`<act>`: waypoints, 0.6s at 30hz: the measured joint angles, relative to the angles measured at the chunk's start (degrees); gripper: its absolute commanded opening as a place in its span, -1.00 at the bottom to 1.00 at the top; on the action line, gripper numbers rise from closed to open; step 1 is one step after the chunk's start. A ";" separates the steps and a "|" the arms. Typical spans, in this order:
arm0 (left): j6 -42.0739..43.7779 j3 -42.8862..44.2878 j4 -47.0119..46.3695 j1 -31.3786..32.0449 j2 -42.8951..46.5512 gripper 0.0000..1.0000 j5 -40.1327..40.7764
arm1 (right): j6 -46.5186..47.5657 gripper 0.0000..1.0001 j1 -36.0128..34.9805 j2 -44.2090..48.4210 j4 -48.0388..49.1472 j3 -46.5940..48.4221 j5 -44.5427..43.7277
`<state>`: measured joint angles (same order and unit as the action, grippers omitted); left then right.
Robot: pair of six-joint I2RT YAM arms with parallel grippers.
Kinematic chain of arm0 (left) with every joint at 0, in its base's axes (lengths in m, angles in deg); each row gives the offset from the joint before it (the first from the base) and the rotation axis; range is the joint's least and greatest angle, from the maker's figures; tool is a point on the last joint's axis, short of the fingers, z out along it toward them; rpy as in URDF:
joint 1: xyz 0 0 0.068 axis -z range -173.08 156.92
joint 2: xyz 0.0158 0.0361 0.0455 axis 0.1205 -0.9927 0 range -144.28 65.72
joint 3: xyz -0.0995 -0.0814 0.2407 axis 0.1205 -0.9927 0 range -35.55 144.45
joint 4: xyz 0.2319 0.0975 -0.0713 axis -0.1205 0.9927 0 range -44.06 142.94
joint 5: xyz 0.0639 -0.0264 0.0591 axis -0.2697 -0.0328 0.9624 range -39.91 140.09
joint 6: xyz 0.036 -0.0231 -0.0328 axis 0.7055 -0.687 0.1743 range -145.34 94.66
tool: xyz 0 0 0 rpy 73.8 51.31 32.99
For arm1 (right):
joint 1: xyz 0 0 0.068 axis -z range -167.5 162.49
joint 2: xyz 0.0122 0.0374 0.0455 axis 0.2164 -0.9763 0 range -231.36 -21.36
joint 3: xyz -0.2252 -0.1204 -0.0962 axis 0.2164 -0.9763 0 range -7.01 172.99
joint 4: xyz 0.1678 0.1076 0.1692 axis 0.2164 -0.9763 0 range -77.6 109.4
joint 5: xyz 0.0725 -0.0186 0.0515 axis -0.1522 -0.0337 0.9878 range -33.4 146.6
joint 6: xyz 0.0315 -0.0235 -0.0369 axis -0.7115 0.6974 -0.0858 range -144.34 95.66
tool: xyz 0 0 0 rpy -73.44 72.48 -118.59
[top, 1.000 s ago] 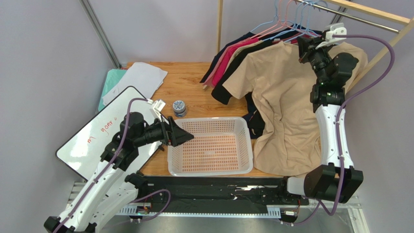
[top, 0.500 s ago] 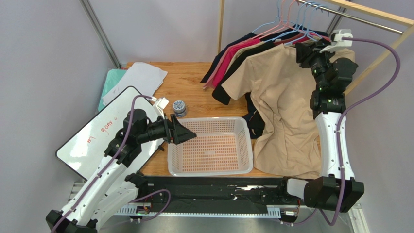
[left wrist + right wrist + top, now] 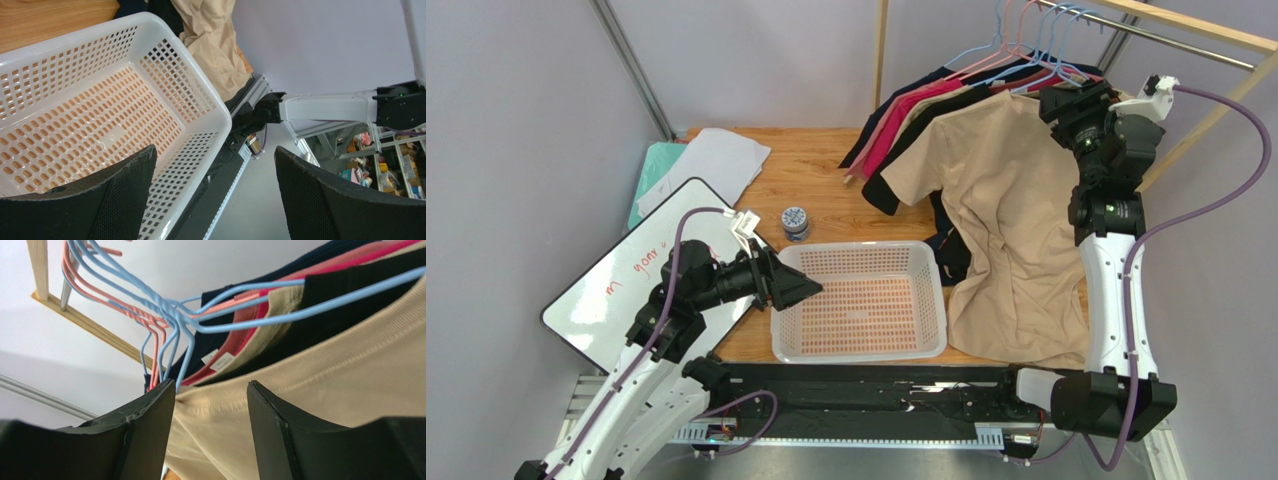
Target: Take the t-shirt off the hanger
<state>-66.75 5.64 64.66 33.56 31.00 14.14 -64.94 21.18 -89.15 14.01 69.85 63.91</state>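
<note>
The tan t-shirt [image 3: 1006, 220] hangs on a blue wire hanger [image 3: 280, 320] at the front of the rack, its hem draped on the table. My right gripper [image 3: 1066, 105] is up at its collar. In the right wrist view the right gripper [image 3: 211, 385] is open, and the ribbed tan collar [image 3: 350, 370] shows just beyond the gap, with nothing pinched. My left gripper [image 3: 811, 285] hovers open over the left end of the white basket [image 3: 941, 300]. In the left wrist view the left gripper [image 3: 214, 149] holds nothing.
More shirts [image 3: 916, 105] in black, red and navy hang behind on blue and pink hangers from the wooden rack [image 3: 1186, 30]. A whiteboard [image 3: 626, 280], papers [image 3: 711, 160] and a small round tin [image 3: 795, 220] lie on the left of the table.
My right gripper went from shut to open at the tan shirt's collar, and its wrist swung right. My left arm stayed over the basket's left end.
</note>
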 measured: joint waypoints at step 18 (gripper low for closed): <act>4.55 0.00 5.25 0.00 1.16 0.85 0.46 | -5.90 -0.45 0.00 -10.49 -0.98 9.29 -0.26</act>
<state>-62.20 5.64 69.91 33.56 32.16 14.60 -70.84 21.18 -99.64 13.03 79.14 63.65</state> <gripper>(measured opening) 0.924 0.310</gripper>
